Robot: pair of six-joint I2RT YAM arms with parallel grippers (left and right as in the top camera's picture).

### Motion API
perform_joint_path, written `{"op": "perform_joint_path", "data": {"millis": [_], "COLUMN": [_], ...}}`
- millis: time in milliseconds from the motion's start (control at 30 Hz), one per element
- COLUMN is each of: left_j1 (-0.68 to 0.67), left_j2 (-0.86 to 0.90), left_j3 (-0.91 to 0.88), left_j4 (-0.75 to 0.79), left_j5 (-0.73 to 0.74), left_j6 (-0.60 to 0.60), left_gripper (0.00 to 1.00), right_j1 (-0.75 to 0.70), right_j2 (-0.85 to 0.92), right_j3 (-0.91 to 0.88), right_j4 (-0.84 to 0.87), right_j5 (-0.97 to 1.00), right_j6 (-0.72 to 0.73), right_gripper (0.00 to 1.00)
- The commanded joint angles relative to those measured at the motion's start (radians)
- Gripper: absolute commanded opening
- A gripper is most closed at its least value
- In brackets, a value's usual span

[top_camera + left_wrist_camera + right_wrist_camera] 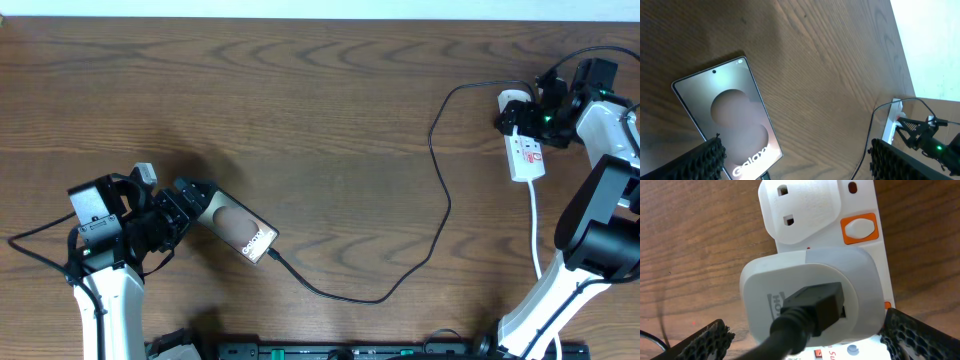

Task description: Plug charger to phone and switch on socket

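1 charger (449, 205) tip touches phone (243, 232); socket (527, 155) — well apart.

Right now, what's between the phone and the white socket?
Just the charger cable, snaking over bare table from phone to socket, seen in the overhead view.

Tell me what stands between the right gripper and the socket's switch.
The white adapter, with the charger in it, sits on the socket between the fingers of the open right gripper. The orange switch beyond it is uncovered; a second, at the adapter's edge, is mostly hidden.
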Motion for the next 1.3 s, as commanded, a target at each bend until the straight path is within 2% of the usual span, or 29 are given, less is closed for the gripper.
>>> {"op": "perform_joint_path", "data": {"millis": [0,167,500,833,1267], "left_j1": [0.003,0.003,0.003,0.003,0.003], "left_j2": [0.000,0.000,0.000,0.000,0.000], "left_j3": [-0.004,-0.004,-0.004,-0.005,-0.005], "left_j4": [-0.003,-0.003,-0.003,-0.010,-0.010], "left_j5": [-0.013,-0.013,-0.013,-0.013,-0.013], "left_j6": [0.018,0.018,0.018,0.018,0.018], "left_gripper": [0.90,0.90,0.90,0.91,0.90], "right_j1": [0.063,0.063,0.063,0.060,0.060], "right_j2": [0.045,0.046,0.046,0.044,0.044], "right_j3": [-0.045,-0.045,-0.045,-0.015,-0.011], "right_j4": [-0.011,0.002,-0.006,-0.038,-0.044], "right_j5": [-0.249,-0.315,-0.316,-0.122,-0.083], "right_j6": [0.023,0.045,0.048,0.048,0.049], "right_gripper": [0.95,0.95,0.94,0.92,0.93]}}
